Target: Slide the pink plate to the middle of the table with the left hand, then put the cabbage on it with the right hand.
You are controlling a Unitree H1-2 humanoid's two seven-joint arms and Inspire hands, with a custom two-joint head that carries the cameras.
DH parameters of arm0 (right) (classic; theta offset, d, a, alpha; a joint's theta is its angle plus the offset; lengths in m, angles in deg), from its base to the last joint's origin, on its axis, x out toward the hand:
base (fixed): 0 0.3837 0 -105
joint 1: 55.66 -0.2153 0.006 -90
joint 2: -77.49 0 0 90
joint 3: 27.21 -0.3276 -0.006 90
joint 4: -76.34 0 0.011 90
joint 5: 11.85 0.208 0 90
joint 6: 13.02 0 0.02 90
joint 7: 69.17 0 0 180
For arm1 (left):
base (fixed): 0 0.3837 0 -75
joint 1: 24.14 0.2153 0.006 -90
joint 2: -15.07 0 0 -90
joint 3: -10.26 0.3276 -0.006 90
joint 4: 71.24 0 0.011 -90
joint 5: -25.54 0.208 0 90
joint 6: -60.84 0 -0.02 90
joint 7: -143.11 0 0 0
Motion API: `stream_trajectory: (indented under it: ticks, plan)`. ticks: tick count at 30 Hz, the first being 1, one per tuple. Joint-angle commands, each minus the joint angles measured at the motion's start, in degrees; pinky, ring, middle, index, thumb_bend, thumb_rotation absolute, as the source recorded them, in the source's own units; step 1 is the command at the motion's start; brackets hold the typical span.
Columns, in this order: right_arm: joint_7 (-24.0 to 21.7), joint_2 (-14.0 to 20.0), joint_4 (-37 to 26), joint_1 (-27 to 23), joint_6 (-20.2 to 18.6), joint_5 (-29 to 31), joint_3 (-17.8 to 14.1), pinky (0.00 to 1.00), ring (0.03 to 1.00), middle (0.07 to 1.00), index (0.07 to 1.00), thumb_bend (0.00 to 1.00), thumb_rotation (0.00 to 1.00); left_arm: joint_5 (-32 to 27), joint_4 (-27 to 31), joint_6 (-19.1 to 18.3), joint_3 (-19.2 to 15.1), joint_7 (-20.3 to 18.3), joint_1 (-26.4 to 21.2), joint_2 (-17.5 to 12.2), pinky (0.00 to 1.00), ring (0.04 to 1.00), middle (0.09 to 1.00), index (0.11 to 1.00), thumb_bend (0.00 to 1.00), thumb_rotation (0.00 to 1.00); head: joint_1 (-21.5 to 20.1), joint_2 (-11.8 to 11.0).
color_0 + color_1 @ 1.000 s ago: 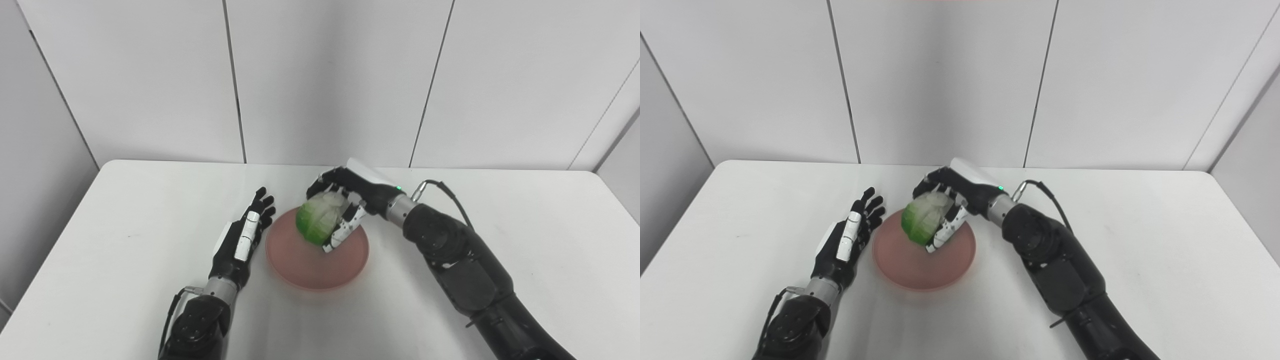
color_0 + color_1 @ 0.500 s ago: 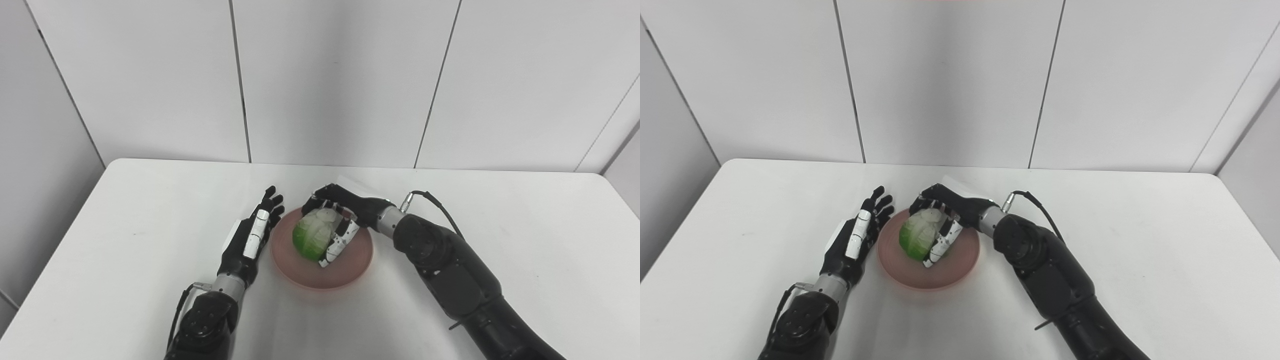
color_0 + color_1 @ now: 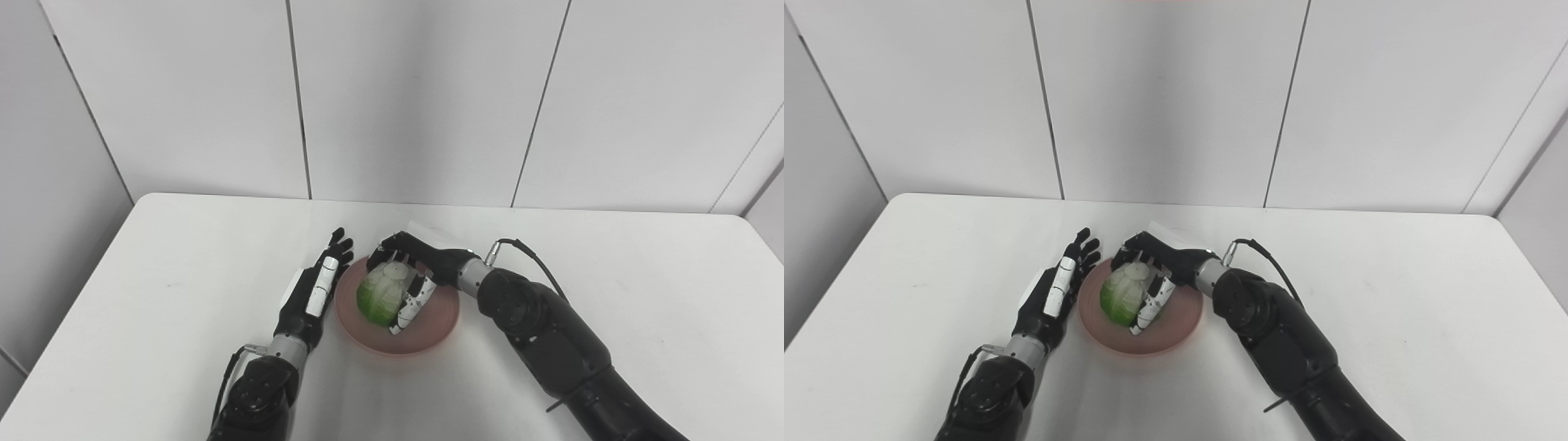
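Observation:
The pink plate (image 3: 429, 331) lies in the middle of the white table. The green and white cabbage (image 3: 380, 297) sits low on the plate, still wrapped by my right hand (image 3: 411, 269), whose fingers curl over its top and right side. My left hand (image 3: 315, 291) is open with fingers straight, resting on its edge against the plate's left rim. The same scene shows in the right eye view, with the cabbage (image 3: 1121, 295) and the plate (image 3: 1176, 327) between my two hands.
The white table (image 3: 612, 275) spreads bare to both sides, with grey wall panels behind it. My right forearm (image 3: 545, 331) lies across the table right of the plate, with a cable (image 3: 527, 254) arching over its wrist.
My right hand has lowered the cabbage from above the plate down onto it. The left hand stays beside the plate. The camera has shifted a little, so the whole picture has moved.

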Motion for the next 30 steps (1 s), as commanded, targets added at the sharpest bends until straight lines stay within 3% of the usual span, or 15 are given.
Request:
stream_trajectory:
  ticks: [1,14,15,16,17,18,23,30]
  plan:
    - [-0.68,-0.31,-0.89,-1.63,0.74,-0.36,0.59,0.43,0.477,0.475,0.496,0.53,0.0,0.32,-2.75,-4.21,2.33,-3.26,1.24,2.26,0.95,0.975,0.99,0.993,0.76,1.0,0.0,0.09]
    - [-2.43,0.75,-2.15,-1.9,-1.94,-2.93,2.15,0.53,0.564,0.484,0.504,0.53,0.0,1.27,-2.16,-3.81,3.0,-3.58,1.44,1.46,0.96,0.976,0.986,0.991,0.76,1.0,-0.06,0.61]
    - [-2.71,0.81,-2.34,-1.94,-2.27,-3.1,2.16,0.56,0.6,0.589,0.499,0.52,0.08,1.29,-2.14,-3.84,2.98,-3.61,1.46,1.44,0.96,0.976,0.984,0.989,0.77,1.0,-0.06,0.61]
    - [-3.59,1.07,-2.78,-2.12,-3.04,-3.62,2.52,0.57,0.612,0.624,0.497,0.52,0.11,1.5,-2.11,-3.87,2.98,-3.35,1.45,1.53,0.95,0.975,0.983,0.988,0.77,1.0,-0.08,0.65]
    - [-4.21,1.25,-3.11,-2.25,-3.58,-3.99,2.78,0.62,0.676,0.704,0.644,0.68,0.1,1.66,-2.08,-3.91,2.98,-3.15,1.44,1.6,0.94,0.969,0.979,0.982,0.77,1.0,-0.08,0.65]
    - [-5.29,1.59,-3.7,-2.47,-4.38,-4.4,3.19,0.65,0.713,0.747,0.711,0.74,0.1,1.72,-2.17,-3.66,3.03,-3.2,1.39,1.6,0.95,0.97,0.982,0.986,0.76,1.0,-0.1,0.69]
    - [-8.83,2.55,-5.32,-3.13,-7.17,-5.24,3.9,0.69,0.779,0.81,0.782,0.81,0.13,1.53,-2.15,-3.43,2.91,-3.25,1.44,1.66,0.94,0.967,0.982,0.991,0.76,1.0,-0.04,0.75]
    - [-10.48,3.27,-7.48,-3.61,-8.95,-6.52,3.42,0.73,0.806,0.827,0.798,0.85,0.15,1.23,-1.37,-4.6,3.02,-3.64,1.6,1.41,0.97,0.981,0.99,1.0,0.76,1.0,-0.2,0.79]
